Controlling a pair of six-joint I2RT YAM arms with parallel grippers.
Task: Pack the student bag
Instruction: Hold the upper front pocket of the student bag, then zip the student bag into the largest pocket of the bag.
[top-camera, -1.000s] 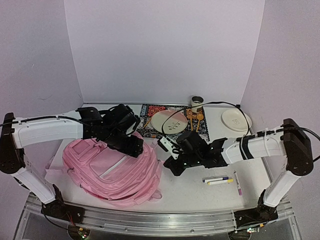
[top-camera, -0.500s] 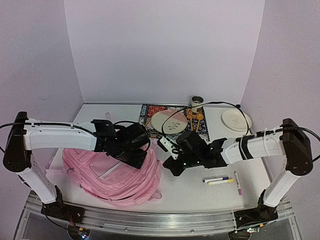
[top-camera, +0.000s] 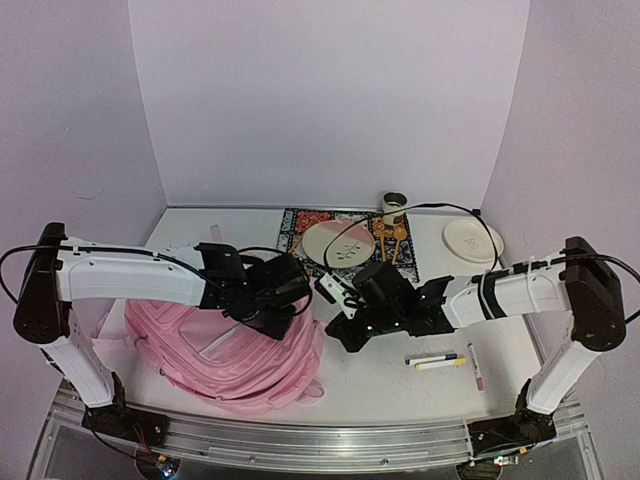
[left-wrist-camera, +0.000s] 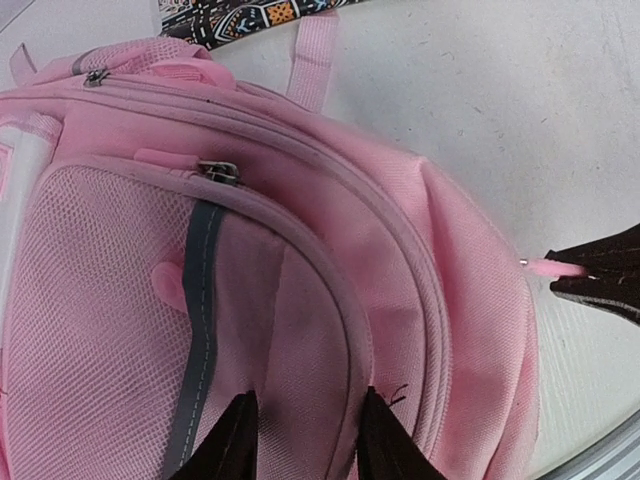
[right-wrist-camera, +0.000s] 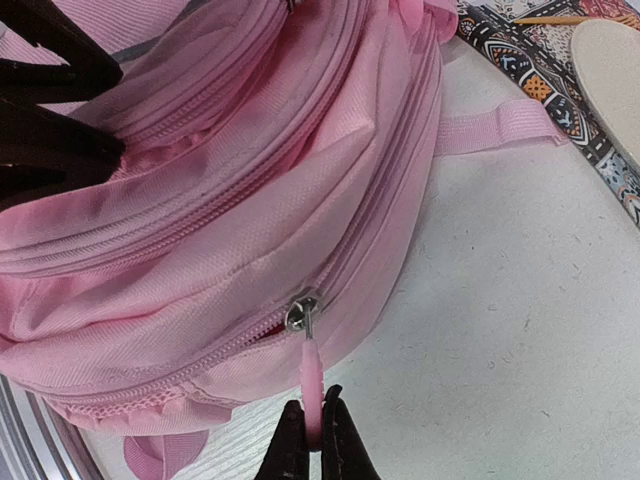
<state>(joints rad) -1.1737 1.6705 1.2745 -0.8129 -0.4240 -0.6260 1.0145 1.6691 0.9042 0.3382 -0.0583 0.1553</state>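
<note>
My right end effector (right-wrist-camera: 311, 440) pinches the pink zipper tab (right-wrist-camera: 310, 372) of the soft pink fabric backpack (right-wrist-camera: 200, 200); I should pull straight along the seam. My left end effector (left-wrist-camera: 308, 402) straddles its front pocket, and I cannot tell if it grips.

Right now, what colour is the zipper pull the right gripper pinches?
Pink pull tab, matching the fabric backpack; clearest in right wrist view.

The large soft pink fabric backpack (top-camera: 235, 355) lies slumped on its back on the left half of the white table (top-camera: 380, 385), front pockets upward, the top one a mesh-faced pocket (left-wrist-camera: 90, 300) with a grey stripe (left-wrist-camera: 195, 330). A short pink strap loop (right-wrist-camera: 490, 128) rests flat on the table at its far end. On its right flank a metal slider (right-wrist-camera: 301, 312) sits low, its pink zipper pull (right-wrist-camera: 311, 385) drawn taut away from the bag; that zip seems shut, though folds hide part.
</note>
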